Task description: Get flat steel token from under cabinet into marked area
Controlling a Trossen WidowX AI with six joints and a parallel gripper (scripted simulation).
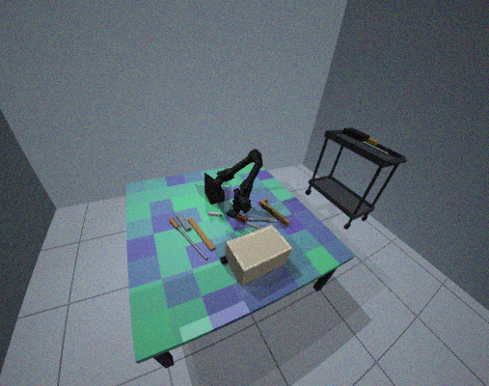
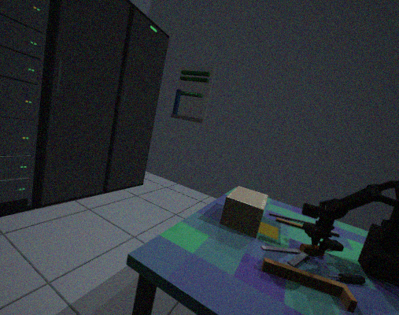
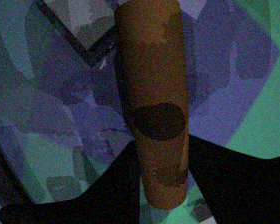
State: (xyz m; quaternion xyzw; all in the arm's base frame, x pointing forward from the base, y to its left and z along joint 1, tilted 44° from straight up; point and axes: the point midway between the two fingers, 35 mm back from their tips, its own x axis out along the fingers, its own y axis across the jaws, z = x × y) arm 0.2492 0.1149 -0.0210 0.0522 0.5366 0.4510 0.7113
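Note:
The pale box-shaped cabinet (image 1: pixel 259 246) (image 2: pixel 245 213) stands on the table (image 1: pixel 147 309) (image 2: pixel 186 236). The steel token does not show in any view. My gripper (image 3: pixel 157 142) (image 2: pixel 317 251) is shut on the brown handle of a tool (image 3: pixel 153 75) (image 2: pixel 309 249), low over the table between the arm's base and the cabinet. In the wrist view the handle runs up between the two dark fingers. A thin grey blade (image 2: pixel 281 250) reaches from near the handle toward the cabinet. A yellow patch (image 2: pixel 269 231) beside the cabinet may be the marked area; I cannot tell surely.
An L-shaped wooden piece (image 1: pixel 275 212) (image 2: pixel 304 276) lies near the gripper. A long screwdriver (image 1: pixel 189 239), a wooden strip (image 1: pixel 201 234) and a grey flat tool (image 1: pixel 183 222) lie on the other side. A small white cylinder (image 1: pixel 214 213) lies near the arm's base. A small black block (image 1: pixel 223 260) is beside the cabinet.

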